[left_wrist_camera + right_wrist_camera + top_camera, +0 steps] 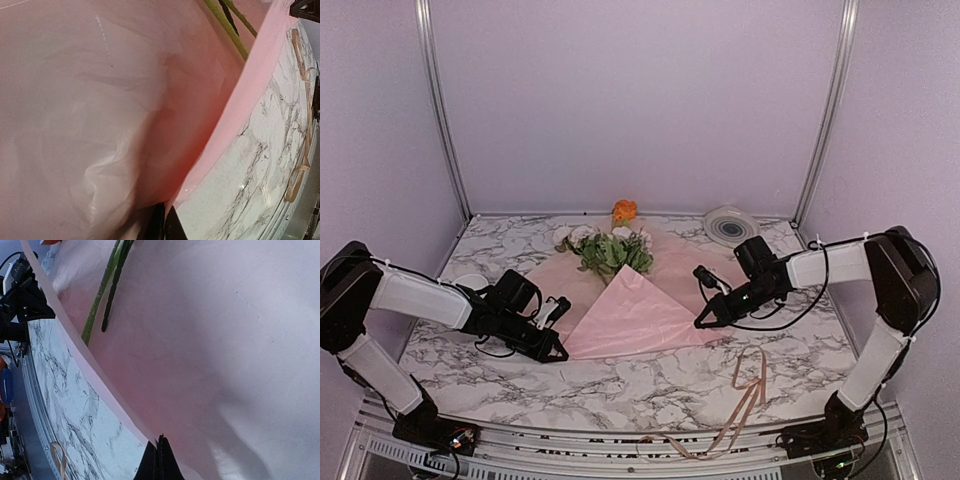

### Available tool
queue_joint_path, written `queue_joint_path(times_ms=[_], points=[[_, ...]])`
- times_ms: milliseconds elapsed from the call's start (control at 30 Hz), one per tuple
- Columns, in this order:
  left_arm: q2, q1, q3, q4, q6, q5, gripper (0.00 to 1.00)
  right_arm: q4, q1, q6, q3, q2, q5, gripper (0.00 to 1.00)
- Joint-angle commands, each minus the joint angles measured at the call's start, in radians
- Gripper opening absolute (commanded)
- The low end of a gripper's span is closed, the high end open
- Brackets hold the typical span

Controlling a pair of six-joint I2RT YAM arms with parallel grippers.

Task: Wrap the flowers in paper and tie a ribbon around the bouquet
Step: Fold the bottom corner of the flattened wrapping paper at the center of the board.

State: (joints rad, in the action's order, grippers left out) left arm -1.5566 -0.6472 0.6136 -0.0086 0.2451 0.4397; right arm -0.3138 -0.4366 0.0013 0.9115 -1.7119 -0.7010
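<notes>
Nearest the front edge of the tabletop [650,385], the ribbon [750,395] lies loose and untouched, well apart from the left hand and just in front of the right arm. By my reading it waits there for the tying, which cannot start until the wrap is made. Behind it the paper [635,315] is spread flat with one flap folded over the middle. The left hand [556,350] is at its near left corner and the right hand [702,322] at its right edge. Both wrist views show the fingers pressed fully together with the thin sheet pinched between them, so each hand grips the paper. Holding both sides probably lets the arms lift the sheet and fold it over the stems [100,305]. The flowers [610,250] lie on the far part of the sheet, heads pointing away. A round white disc [730,226] sits beyond, at the back right.
</notes>
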Motion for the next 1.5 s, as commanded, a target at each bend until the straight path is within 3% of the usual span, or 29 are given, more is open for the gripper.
queue_joint_path(times_ms=[0,133,367,500,633,867,1033,1133,1267,1400,1467], points=[[-0.033,0.012,-0.017,-0.095,0.0,-0.048,0.0,-0.025,0.027,-0.022,0.061,-0.034,0.028,0.0],[-0.028,0.013,-0.002,-0.118,0.005,-0.102,0.01,-0.055,0.027,-0.02,0.075,-0.082,0.069,0.0],[0.092,0.004,0.076,-0.194,0.016,-0.194,0.35,-0.065,0.025,-0.02,0.096,-0.106,0.081,0.0],[0.199,-0.059,0.139,-0.195,-0.061,-0.216,0.47,-0.085,0.02,-0.025,0.114,-0.119,0.087,0.0],[0.199,-0.164,0.219,-0.143,-0.172,-0.327,0.47,-0.085,0.014,-0.014,0.113,-0.128,0.087,0.0],[-0.219,-0.223,0.489,-0.179,-0.196,-0.394,0.35,-0.1,0.006,0.008,0.123,-0.127,0.112,0.0],[-0.339,-0.236,0.559,-0.22,-0.211,-0.412,0.33,-0.123,0.004,0.013,0.12,-0.111,0.139,0.0],[-0.37,-0.238,0.545,-0.251,-0.218,-0.407,0.32,-0.132,0.004,0.037,0.122,-0.101,0.186,0.11],[-0.389,-0.238,0.513,-0.284,-0.19,-0.376,0.31,-0.183,0.019,0.099,0.141,-0.052,0.367,0.24],[-0.377,-0.238,0.489,-0.282,-0.18,-0.386,0.31,-0.272,-0.003,0.134,0.198,0.048,0.669,0.27],[-0.372,-0.238,0.484,-0.277,-0.178,-0.389,0.31,-0.289,-0.071,0.123,0.223,0.105,0.79,0.27]])
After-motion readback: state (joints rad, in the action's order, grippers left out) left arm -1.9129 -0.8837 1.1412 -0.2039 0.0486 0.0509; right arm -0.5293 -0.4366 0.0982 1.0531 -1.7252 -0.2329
